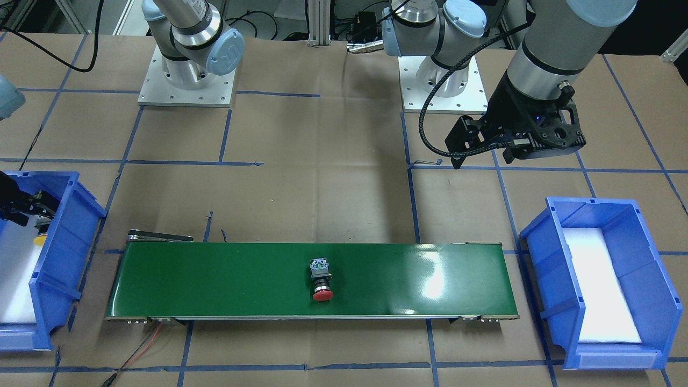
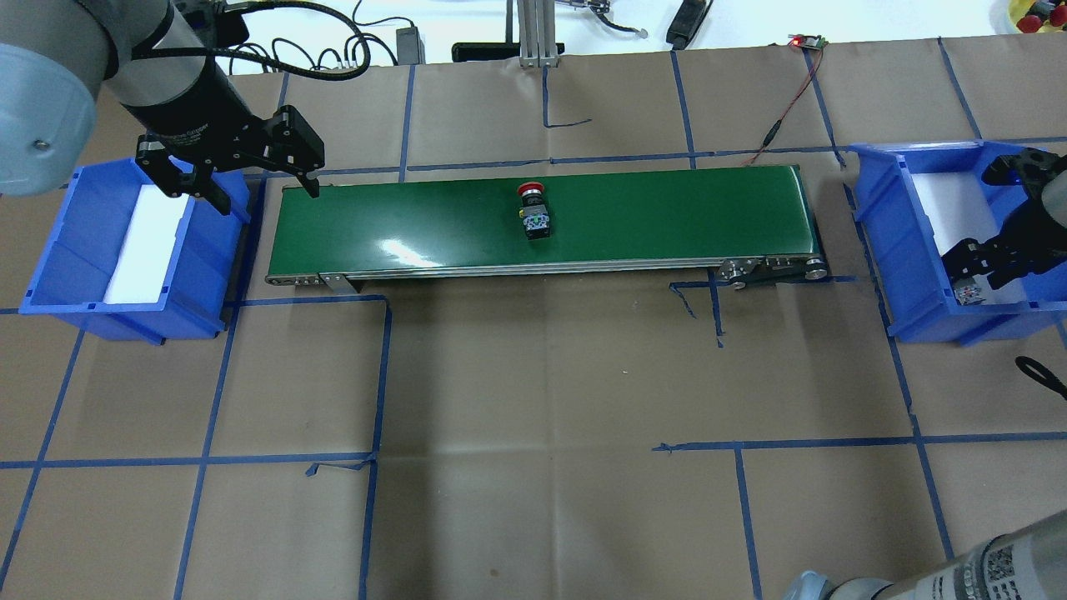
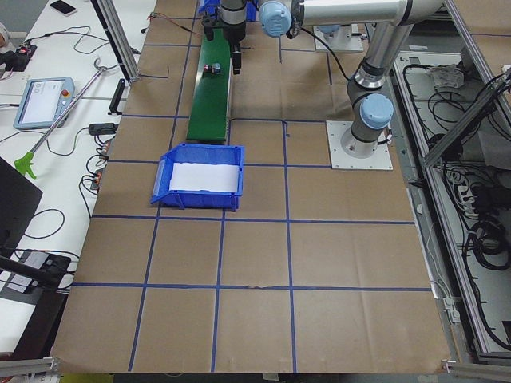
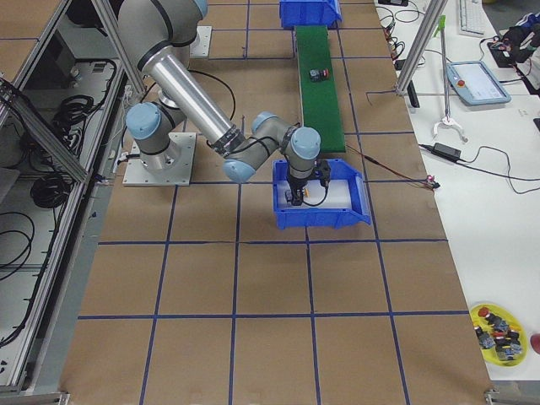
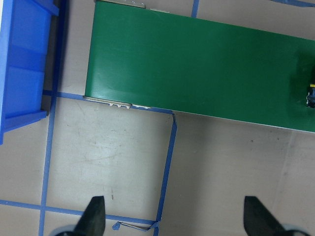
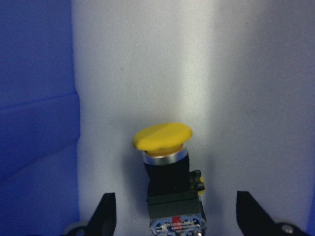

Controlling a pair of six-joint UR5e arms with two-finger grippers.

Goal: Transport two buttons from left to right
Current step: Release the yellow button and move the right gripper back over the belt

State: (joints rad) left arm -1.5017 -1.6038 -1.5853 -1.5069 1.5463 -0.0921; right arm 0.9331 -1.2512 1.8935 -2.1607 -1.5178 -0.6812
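The red button [image 1: 321,280] lies on its side at the middle of the green conveyor belt [image 1: 215,279]; it also shows in the overhead view [image 2: 532,208]. The yellow button [image 6: 167,157] lies on the white foam inside the blue bin [image 2: 884,208] at my right. My right gripper [image 6: 174,216] is down in that bin, open, its fingers apart on either side of the yellow button. My left gripper [image 2: 262,187] is open and empty, above the belt's left end beside the other blue bin [image 2: 50,275].
The left bin holds only white foam [image 2: 146,242]. Brown paper with blue tape lines covers the table. A red and black wire [image 2: 779,108] runs from the belt's right end. The arm base plates [image 1: 185,80] stand behind the belt.
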